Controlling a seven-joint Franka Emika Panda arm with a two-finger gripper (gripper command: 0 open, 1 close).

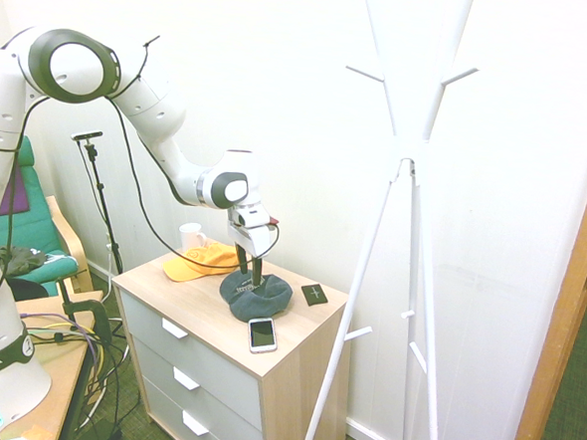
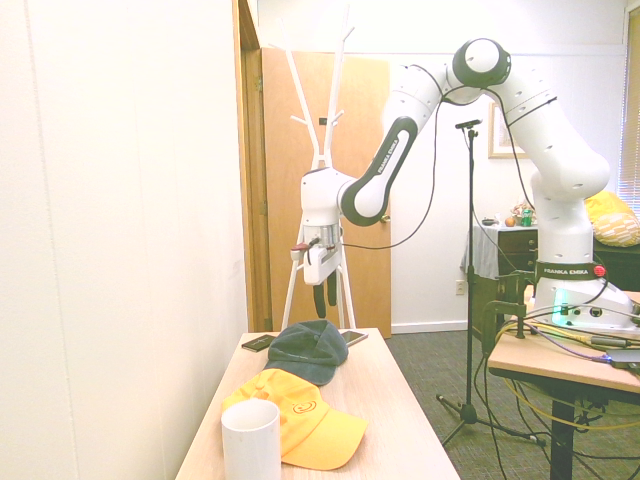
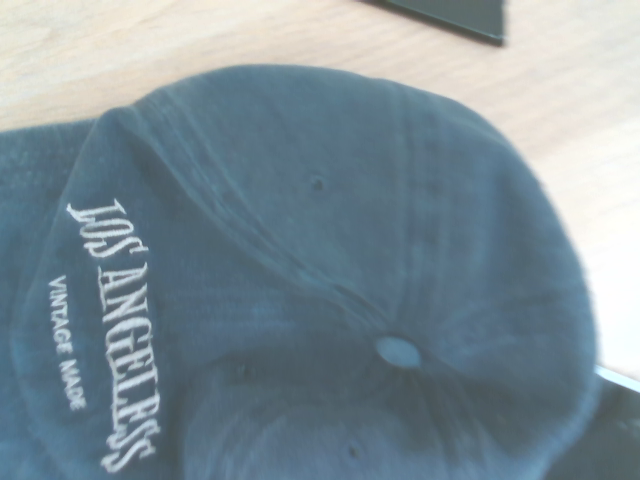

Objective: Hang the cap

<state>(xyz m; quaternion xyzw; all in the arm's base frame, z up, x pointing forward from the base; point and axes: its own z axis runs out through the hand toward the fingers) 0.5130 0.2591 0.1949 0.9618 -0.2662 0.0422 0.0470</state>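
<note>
Wrist view and room together show a dark blue-grey soft fabric cap [image 3: 300, 250] lying crown-up on the pale wooden dresser [image 1: 300, 358], directly below the parted, empty two-finger black gripper [image 1: 248, 273].

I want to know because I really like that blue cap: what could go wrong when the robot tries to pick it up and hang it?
The fingers are open above the blue cap, so they might pinch only a bit of its soft cloth and drop it.

The phone lies right by the cap, so it might get pushed.

The coat rack has thin pegs, so the cap could slip off.
</note>
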